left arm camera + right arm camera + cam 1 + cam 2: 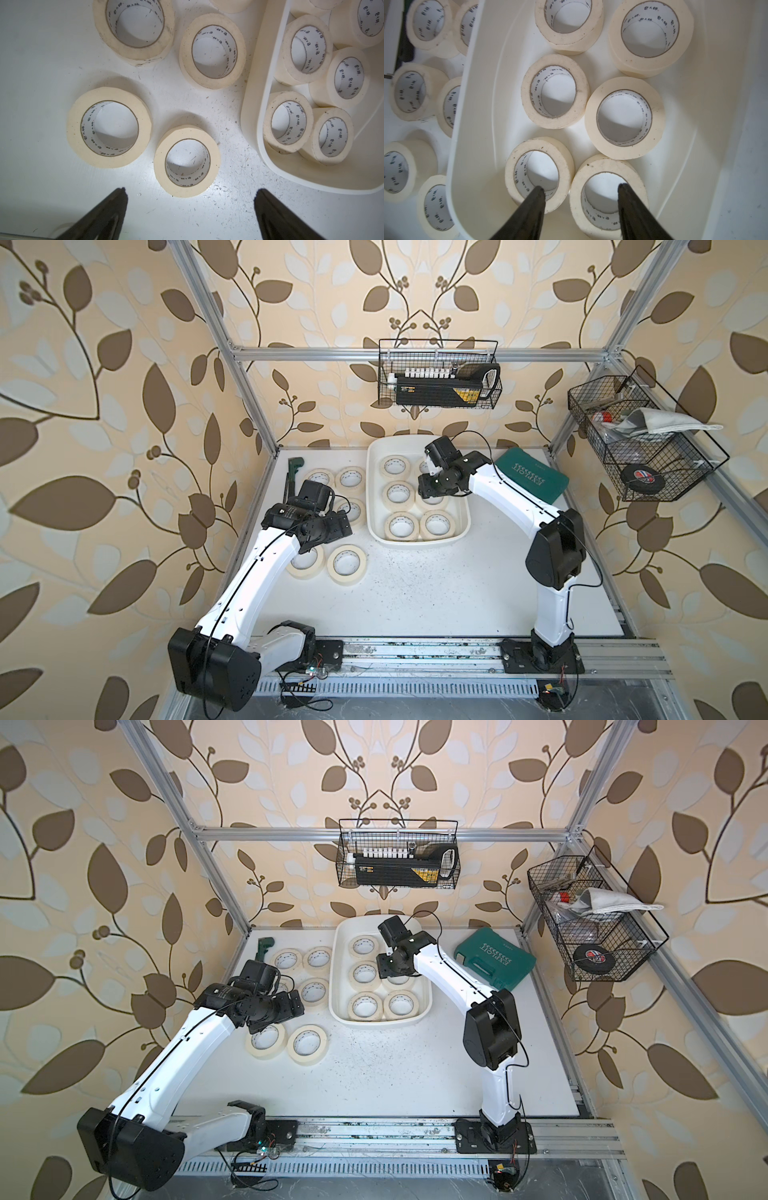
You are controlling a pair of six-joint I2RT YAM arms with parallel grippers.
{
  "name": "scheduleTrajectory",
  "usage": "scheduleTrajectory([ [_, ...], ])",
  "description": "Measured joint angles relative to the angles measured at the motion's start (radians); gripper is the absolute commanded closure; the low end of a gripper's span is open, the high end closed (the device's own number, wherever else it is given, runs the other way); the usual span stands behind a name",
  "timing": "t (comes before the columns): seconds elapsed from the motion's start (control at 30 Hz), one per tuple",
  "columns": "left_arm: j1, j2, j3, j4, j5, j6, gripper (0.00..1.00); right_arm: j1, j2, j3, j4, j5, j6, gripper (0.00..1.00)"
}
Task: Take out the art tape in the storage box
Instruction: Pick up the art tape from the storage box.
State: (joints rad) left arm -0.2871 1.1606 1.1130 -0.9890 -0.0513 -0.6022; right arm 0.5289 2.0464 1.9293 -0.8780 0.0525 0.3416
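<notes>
— Inside the storage box [417, 542], how much art tape [387, 526] remains?
— Six rolls, lying flat with hollows up, so a finger can drop into a core. More lie spread on the desk [415, 593] beside it.
— The pincers?
— The right pincer [581, 189] hangs half-spread over two neighbouring boxed rolls, gripping nothing, probably choosing a wall. The left pincer [191, 194] gapes empty above the desk rolls.
</notes>
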Motion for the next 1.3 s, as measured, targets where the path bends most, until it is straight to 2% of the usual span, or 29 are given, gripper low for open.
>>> scheduleTrajectory([
  [0.27,0.0,0.0,0.005,-0.006,0.036,0.032,0.01,-0.066,0.196,0.205,-0.102,0.042,-0.094,0.42],
  [0.63,0.0,0.031,0.005,-0.001,0.064,0.055,0.01,-0.09,0.272,0.26,-0.133,0.072,-0.188,0.42],
  [1.07,0.0,0.063,0.005,0.015,0.081,0.06,0.01,-0.119,0.383,0.318,-0.123,0.081,-0.224,0.43],
  [1.3,0.0,0.072,0.005,0.02,0.087,0.063,0.01,-0.12,0.428,0.358,-0.119,0.125,-0.233,0.43],
])
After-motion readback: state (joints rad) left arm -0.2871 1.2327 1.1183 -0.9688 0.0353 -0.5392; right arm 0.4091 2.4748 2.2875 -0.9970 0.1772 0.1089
